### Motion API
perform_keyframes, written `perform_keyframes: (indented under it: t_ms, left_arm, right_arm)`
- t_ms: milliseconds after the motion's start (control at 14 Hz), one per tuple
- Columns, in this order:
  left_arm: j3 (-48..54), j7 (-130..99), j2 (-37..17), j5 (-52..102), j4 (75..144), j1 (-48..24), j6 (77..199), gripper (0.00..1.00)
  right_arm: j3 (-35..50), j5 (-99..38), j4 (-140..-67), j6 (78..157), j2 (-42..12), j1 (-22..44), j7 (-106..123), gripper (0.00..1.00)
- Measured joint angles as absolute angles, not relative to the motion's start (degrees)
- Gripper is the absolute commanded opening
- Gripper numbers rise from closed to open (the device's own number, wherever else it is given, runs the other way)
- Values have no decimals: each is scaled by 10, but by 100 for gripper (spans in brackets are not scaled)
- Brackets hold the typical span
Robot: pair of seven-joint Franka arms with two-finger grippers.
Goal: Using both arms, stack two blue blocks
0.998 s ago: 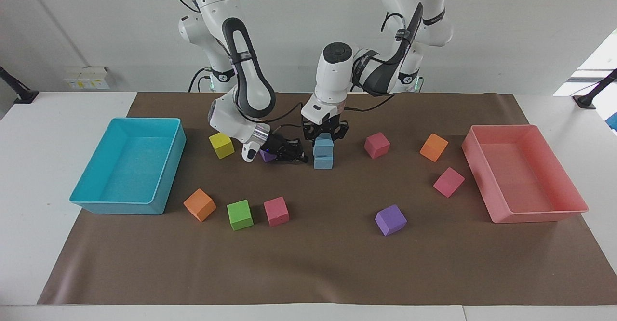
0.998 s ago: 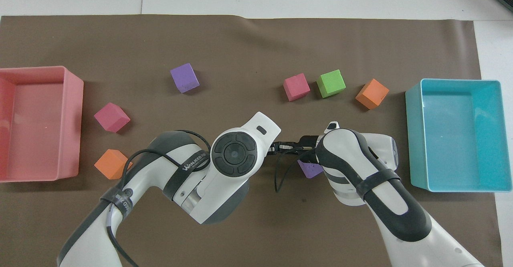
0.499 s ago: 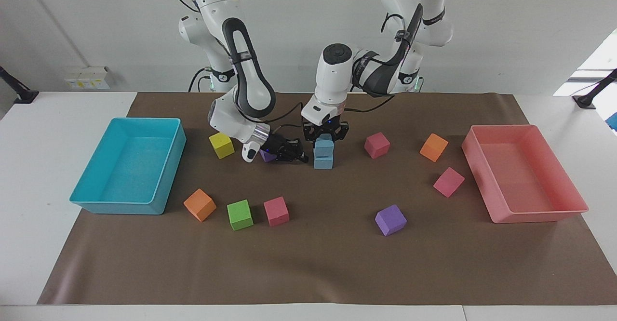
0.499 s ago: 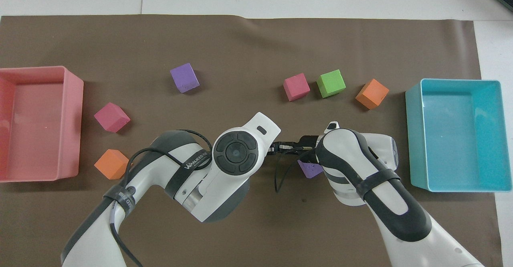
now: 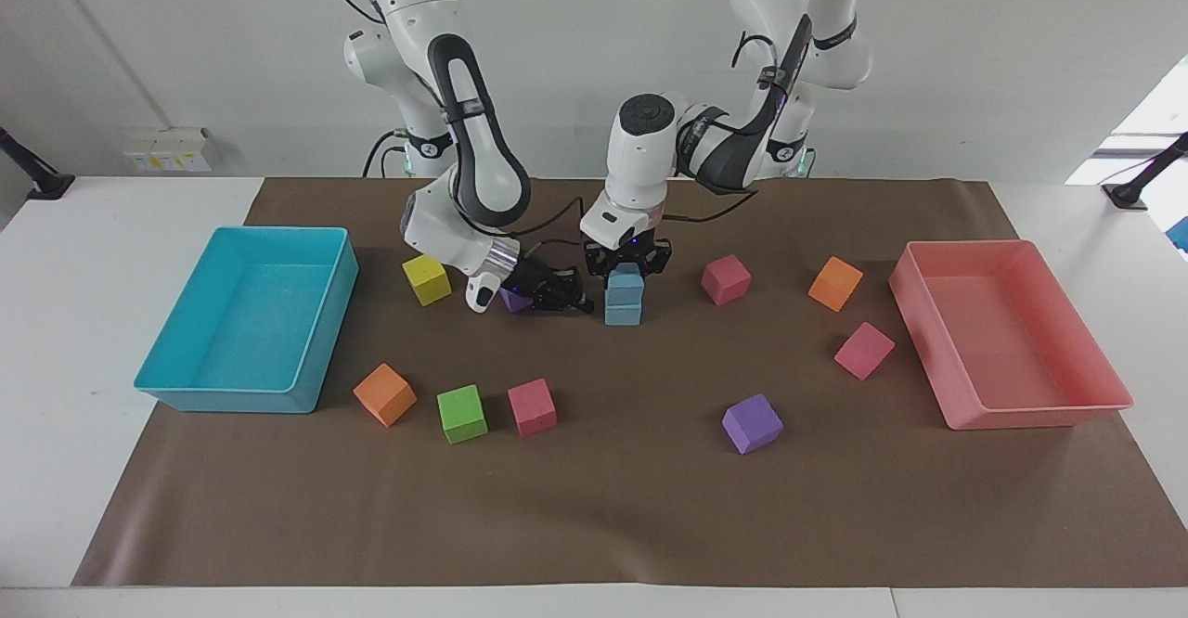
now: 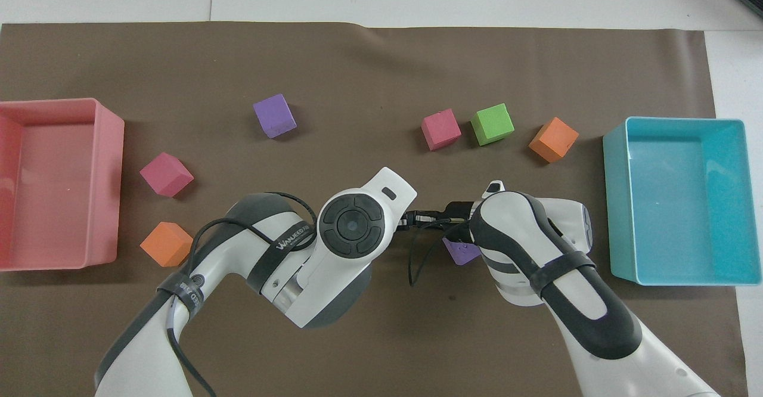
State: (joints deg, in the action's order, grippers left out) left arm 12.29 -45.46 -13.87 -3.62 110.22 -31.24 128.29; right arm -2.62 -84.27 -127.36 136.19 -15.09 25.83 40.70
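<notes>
Two light-blue blocks stand stacked near the table's middle: the lower blue block (image 5: 623,313) rests on the brown mat and the upper blue block (image 5: 626,283) sits on it. My left gripper (image 5: 626,270) comes straight down from above and is shut on the upper block. My right gripper (image 5: 577,302) lies low and shut just beside the stack, toward the right arm's end, its tip close to the lower block. In the overhead view the left arm's wrist hides both blocks and the left gripper; the right gripper (image 6: 417,219) shows there as a dark tip.
A purple cube (image 5: 511,300) and a yellow cube (image 5: 426,280) sit by the right wrist. Pink (image 5: 726,279), orange (image 5: 835,283), pink (image 5: 863,350), purple (image 5: 752,423), pink (image 5: 532,406), green (image 5: 462,413) and orange (image 5: 384,394) cubes lie around. Teal tray (image 5: 232,401) and pink tray (image 5: 1039,413) flank the mat.
The left arm's wrist and elbow have shifted slightly downward. The upper block has come down slightly; the lower block and the right gripper have stayed where they were.
</notes>
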Motion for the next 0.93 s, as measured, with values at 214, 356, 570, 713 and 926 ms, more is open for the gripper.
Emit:
perform_keyframes:
  t_ms: [214,356,570,713,926]
  left_arm:
    - [123,-455,-139,-40,1102,-312,1283,56]
    - [123,-454,-139,-42,1102,-312,1283,56]
    - [123,-454,-139,-42,1102,-312,1283,56]
    - [123,-454,-139,-42,1102,-312,1283,56]
    - [123,-454,-139,-42,1101,-312,1283,56]
  right_arm:
    - [-26,-843,-1274,1362,-151,258,407,0]
    - [-26,-843,-1274,1362,-151,258,407,0]
    - [-26,-843,-1274,1362,-151,258,407,0]
    - [-26,-843,-1274,1362,-151,258,407,0]
    - [-26,-843,-1274,1362,-151,259,407,0]
